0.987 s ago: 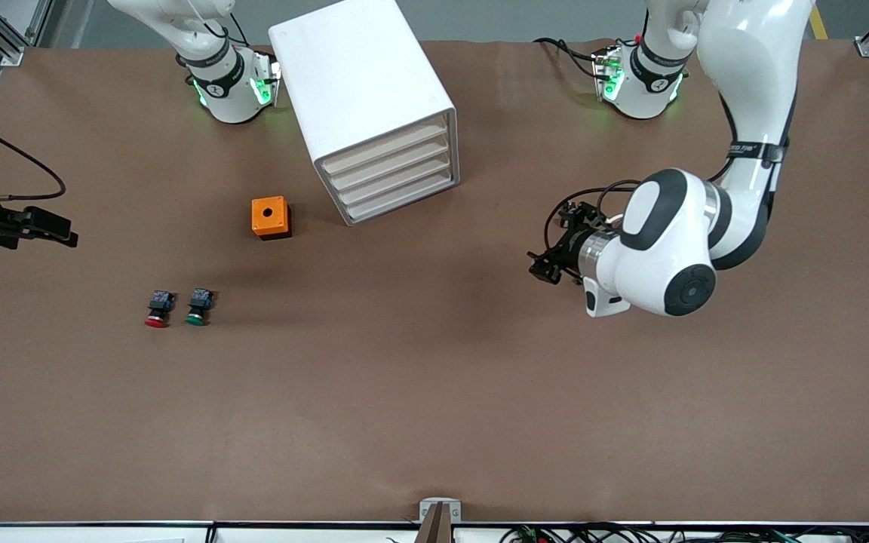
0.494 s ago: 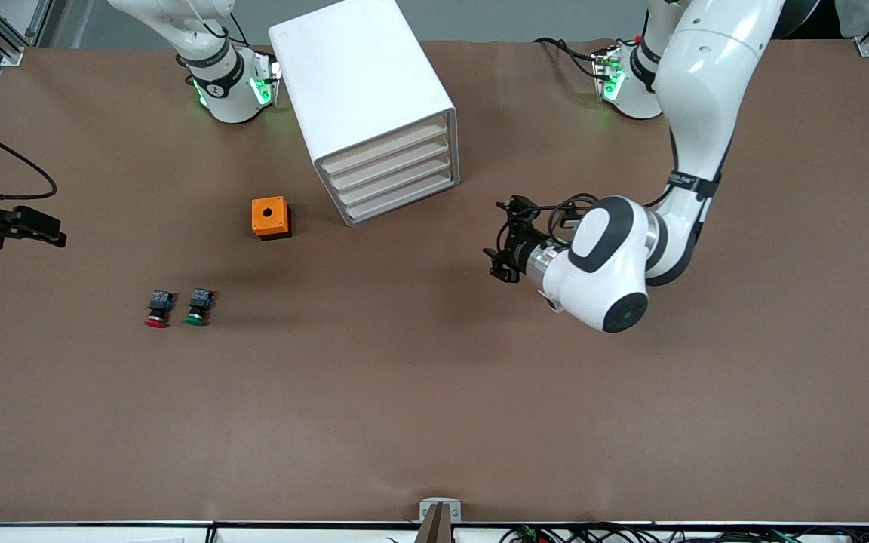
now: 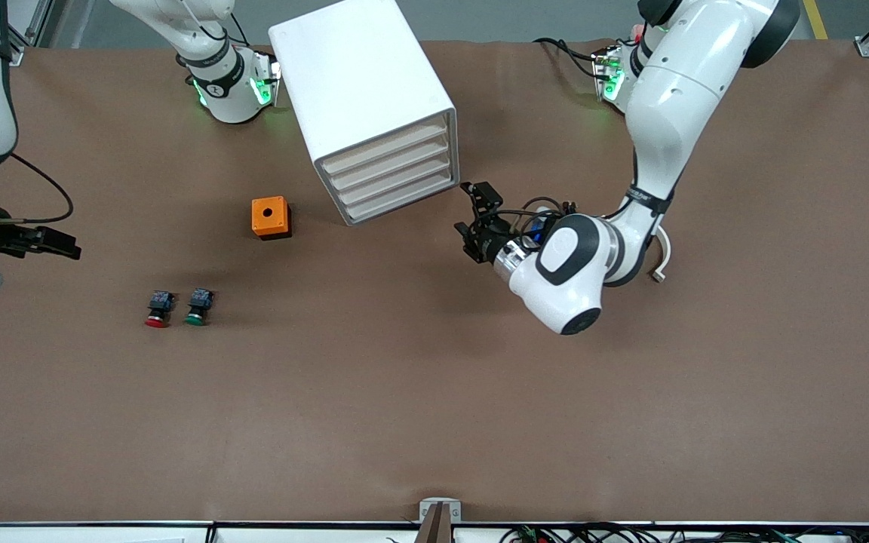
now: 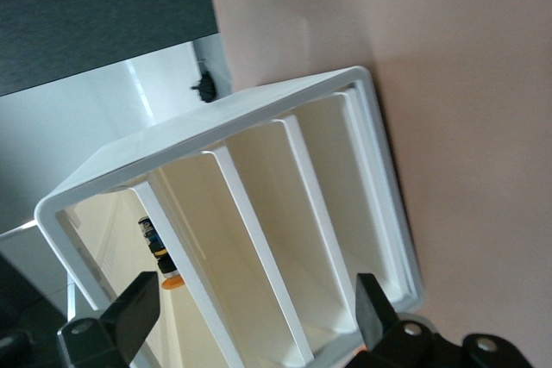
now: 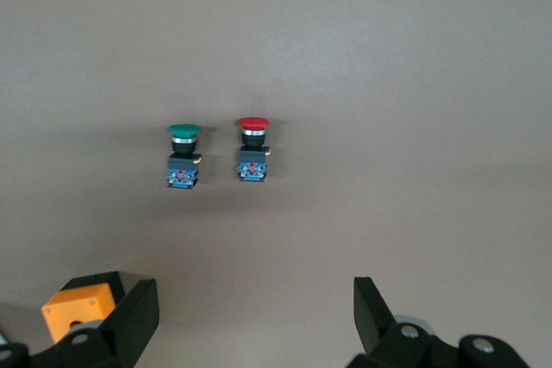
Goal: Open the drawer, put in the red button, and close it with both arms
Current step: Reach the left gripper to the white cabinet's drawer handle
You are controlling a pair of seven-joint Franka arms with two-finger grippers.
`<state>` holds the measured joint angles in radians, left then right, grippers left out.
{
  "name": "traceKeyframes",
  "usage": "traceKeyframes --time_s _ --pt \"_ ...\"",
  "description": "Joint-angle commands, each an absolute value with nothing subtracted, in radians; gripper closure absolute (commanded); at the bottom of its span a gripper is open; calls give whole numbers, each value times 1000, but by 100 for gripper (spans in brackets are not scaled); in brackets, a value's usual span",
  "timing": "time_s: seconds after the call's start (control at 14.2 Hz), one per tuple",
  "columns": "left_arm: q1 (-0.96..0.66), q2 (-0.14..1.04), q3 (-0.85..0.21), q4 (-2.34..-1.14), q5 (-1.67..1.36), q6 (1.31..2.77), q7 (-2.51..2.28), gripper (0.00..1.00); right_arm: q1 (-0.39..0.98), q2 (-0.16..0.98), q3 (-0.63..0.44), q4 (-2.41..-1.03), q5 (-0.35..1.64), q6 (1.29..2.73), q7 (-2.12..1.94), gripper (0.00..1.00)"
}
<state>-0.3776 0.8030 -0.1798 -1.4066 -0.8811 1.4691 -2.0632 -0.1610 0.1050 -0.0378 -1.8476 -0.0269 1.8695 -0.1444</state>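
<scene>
1. Front view, starting at the right arm's end of the table [image 3: 419,407]: the right hand [image 3: 57,243] hangs over bare table, well apart from the white cabinet [image 3: 363,98]. The right wrist view shows its fingers [image 5: 129,316] spread apart and holding nothing.
2. Next, the red button [image 3: 156,310] lies on the table beside a green button [image 3: 197,307], both nearer the front camera than the cabinet. An orange box [image 3: 270,217] sits between them and the cabinet.
3. At the cabinet, all four drawers look shut, including the drawer [image 3: 397,194] lowest in the stack.
4. Just in front of the cabinet's drawer fronts, the left hand [image 3: 477,220] faces them, fingers [image 4: 121,321] apart, touching nothing.
5. Judgement: nothing is finished yet. Opening the drawer, placing the red button and closing all remain.
</scene>
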Motion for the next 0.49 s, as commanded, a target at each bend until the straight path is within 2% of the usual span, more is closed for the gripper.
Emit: traceKeyframes --time_s 0.0,0.35,0.42 --pt "-409 839 -181 -1379 -929 1431 -2106 0 -176 63 -28 -1965 -25 1981 -138 0" --pt "-471 885 -181 -1388 -945 1408 -2161 0 -184 64 -26 -2196 -25 2314 -109 0" --pt "-477 891 -181 -1388 -943 1405 -2174 8 -181 71 -25 -2222 -25 2374 -92 0"
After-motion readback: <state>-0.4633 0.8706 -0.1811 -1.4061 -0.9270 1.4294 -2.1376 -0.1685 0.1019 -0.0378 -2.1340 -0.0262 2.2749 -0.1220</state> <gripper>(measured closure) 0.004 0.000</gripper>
